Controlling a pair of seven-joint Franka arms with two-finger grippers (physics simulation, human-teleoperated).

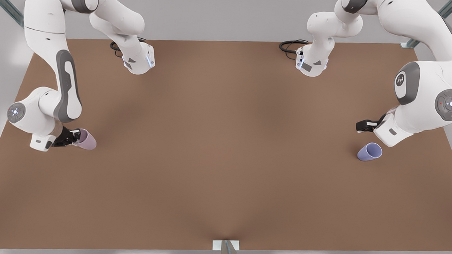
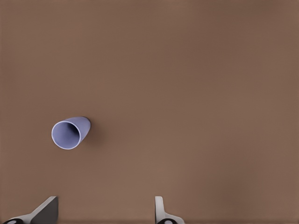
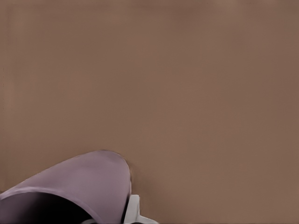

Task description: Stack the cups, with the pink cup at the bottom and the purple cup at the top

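Gripping pink cup (image 1: 86, 139) — right gripper (image 1: 72, 136) low | left gripper (image 1: 362, 126) spread near purple cup (image 1: 369, 151)

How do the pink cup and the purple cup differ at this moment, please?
The pink cup is dusty mauve; the purple cup is bluish lavender. The pink cup sits between the fingers of the right gripper, at the front view's left; the purple cup stands free at the front view's right, with the open left gripper beside it, not touching. Both are plain, tapered and handleless, of similar size, on the brown table.
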